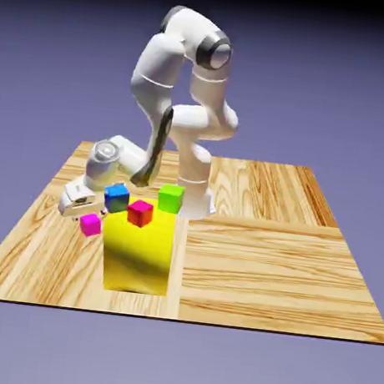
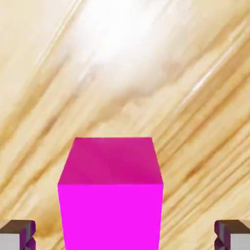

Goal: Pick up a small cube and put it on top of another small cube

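The small magenta cube [image 1: 91, 224] lies on the wooden table [image 1: 263, 262] at the exterior view's left, just left of the big yellow block. My gripper [image 1: 95, 215] hangs low right over it. In the hand view the magenta cube [image 2: 110, 195] fills the lower middle, and my gripper [image 2: 125, 235] straddles it. The grey fingertips [image 2: 17, 234] show at the bottom corners, each with a gap to the cube's sides. The jaws stand open and hold nothing. The small green cube [image 1: 170, 198] sits behind the yellow block, near the robot's base.
A big yellow block [image 1: 139, 255] stands right of the magenta cube. A red cube [image 1: 140, 213] rests at its top edge and a blue cube [image 1: 116, 198] sits close to my hand. The arm's white links lean over this cluster.
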Tool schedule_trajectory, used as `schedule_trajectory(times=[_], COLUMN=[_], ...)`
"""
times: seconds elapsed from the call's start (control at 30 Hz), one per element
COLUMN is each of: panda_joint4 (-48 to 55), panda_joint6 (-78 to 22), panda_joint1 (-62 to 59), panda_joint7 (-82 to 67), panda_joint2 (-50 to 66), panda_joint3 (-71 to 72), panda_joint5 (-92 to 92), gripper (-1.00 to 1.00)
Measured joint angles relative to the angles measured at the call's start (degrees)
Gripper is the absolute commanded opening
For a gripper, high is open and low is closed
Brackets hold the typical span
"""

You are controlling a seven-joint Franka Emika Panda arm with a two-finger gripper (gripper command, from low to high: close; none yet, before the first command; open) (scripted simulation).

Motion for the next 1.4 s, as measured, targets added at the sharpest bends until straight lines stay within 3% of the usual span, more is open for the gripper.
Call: schedule_trajectory(times=[0.1,0.13,0.57,1.27,1.4], panda_joint4=[0.49,0.52,-1.27,20.02,20.49], panda_joint6=[3.81,4.08,-9.95,-53.97,-59.60], panda_joint1=[-6.13,-6.56,15.92,-1.29,0.32], panda_joint7=[-1.41,-1.51,3.65,31.79,30.13], panda_joint2=[3.95,4.22,-10.24,-36.24,-40.72], panda_joint3=[6.22,6.66,-16.16,1.93,9.77], panda_joint5=[2.60,2.79,-6.76,45.02,41.07], gripper=[0.00,-1.00,-1.00,-1.00,-1.00])
